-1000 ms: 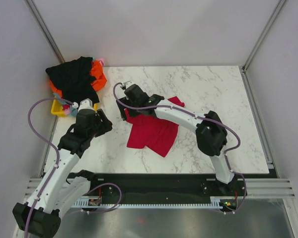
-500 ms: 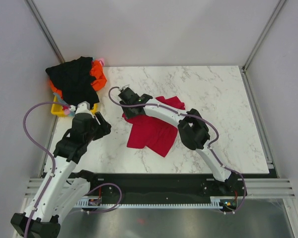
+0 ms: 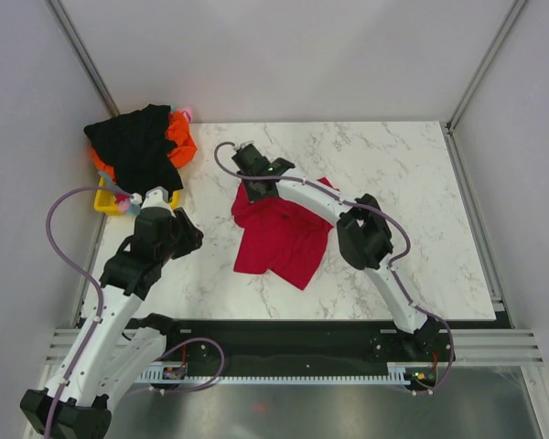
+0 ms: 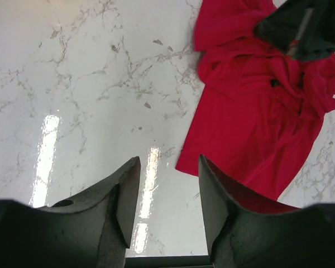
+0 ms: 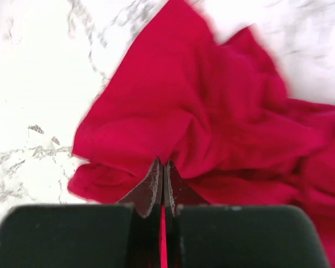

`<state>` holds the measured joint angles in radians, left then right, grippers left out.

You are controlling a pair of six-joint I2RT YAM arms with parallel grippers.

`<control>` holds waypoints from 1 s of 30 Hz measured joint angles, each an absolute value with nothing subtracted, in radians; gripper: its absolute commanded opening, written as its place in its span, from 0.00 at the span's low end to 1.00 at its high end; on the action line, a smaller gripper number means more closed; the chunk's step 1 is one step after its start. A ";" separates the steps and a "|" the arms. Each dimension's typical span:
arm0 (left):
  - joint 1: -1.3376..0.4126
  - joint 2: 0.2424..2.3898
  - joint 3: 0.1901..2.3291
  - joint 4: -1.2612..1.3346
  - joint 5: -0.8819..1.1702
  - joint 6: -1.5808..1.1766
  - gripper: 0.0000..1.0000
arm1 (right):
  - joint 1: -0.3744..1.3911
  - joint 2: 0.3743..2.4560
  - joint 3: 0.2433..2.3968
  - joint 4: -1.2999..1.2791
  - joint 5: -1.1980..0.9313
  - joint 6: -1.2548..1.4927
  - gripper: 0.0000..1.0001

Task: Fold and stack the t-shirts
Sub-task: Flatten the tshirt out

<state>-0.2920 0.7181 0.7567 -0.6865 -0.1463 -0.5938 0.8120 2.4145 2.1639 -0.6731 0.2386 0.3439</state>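
The right gripper (image 5: pixel 162 167) is pinched shut on a bunched fold of the crimson t-shirt (image 5: pixel 223 128), which sprawls limp just ahead of its fingertips — light, soft, likely to sag, probably best taken at hem corners — while the left gripper (image 4: pixel 168 163) hangs spread and empty, with the shirt ahead-right.

Right arm is stretching toward 11 o'clock, right gripper (image 5: pixel 162 164) is clamping tight (pinching red t-shirt (image 5: pixel 212 128)); left gripper (image 4: pixel 168 162) is hovering, jaws parted.

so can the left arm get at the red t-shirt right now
Probably yes: only bare table lies between the open left gripper and the red t-shirt; the right gripper pinches its far edge.
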 measured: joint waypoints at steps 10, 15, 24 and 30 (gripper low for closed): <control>-0.318 0.768 0.756 -0.673 -0.097 -0.567 0.63 | 0.427 1.640 1.763 -0.594 0.312 0.336 0.00; -0.432 0.926 0.752 -0.632 -0.101 -0.569 0.75 | 0.258 1.275 1.412 -0.536 0.407 0.348 0.00; -0.501 1.175 0.743 -0.516 -0.084 -0.580 0.76 | 0.153 1.316 0.958 -0.542 0.315 0.420 0.90; -0.524 1.243 0.753 -0.440 -0.077 -0.579 0.77 | 0.155 1.174 0.785 -0.533 0.303 0.496 0.98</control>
